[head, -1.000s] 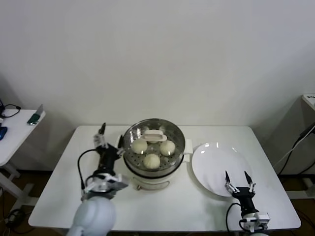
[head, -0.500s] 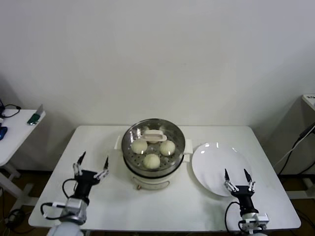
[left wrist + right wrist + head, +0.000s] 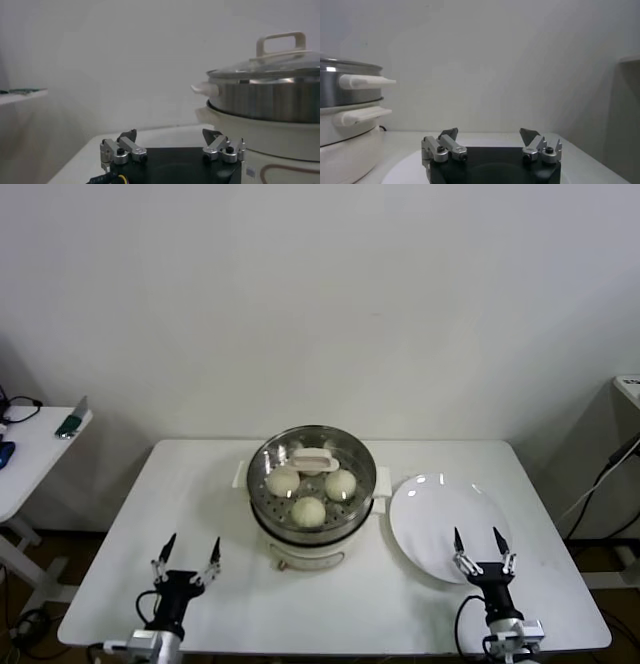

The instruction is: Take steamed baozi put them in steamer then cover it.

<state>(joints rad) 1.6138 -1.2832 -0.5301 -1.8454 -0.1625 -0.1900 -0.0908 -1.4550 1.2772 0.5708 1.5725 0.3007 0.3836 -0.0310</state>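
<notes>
The steamer (image 3: 300, 536) stands mid-table, a steel basket on a cream pot base. The clear glass cover (image 3: 314, 461) sits on top of it, handle up. Through the glass I see four baozi (image 3: 309, 511) on the perforated floor. My left gripper (image 3: 186, 556) is open and empty near the table's front left, well away from the pot. In the left wrist view the steamer (image 3: 270, 100) and cover (image 3: 272, 66) rise beyond that gripper (image 3: 172, 137). At the front right, my right gripper (image 3: 481, 549) is open and empty over the plate's near edge; its own view shows the gripper (image 3: 490, 134) the same way.
A flat white plate (image 3: 440, 509) lies right of the steamer, with nothing on it. A small side table (image 3: 35, 446) with loose items stands off to the left. A cable (image 3: 600, 479) hangs at the far right. The wall is close behind the table.
My left arm has pulled back from the steamer's left side to the table's front left and dropped lower. The right gripper has barely moved.
</notes>
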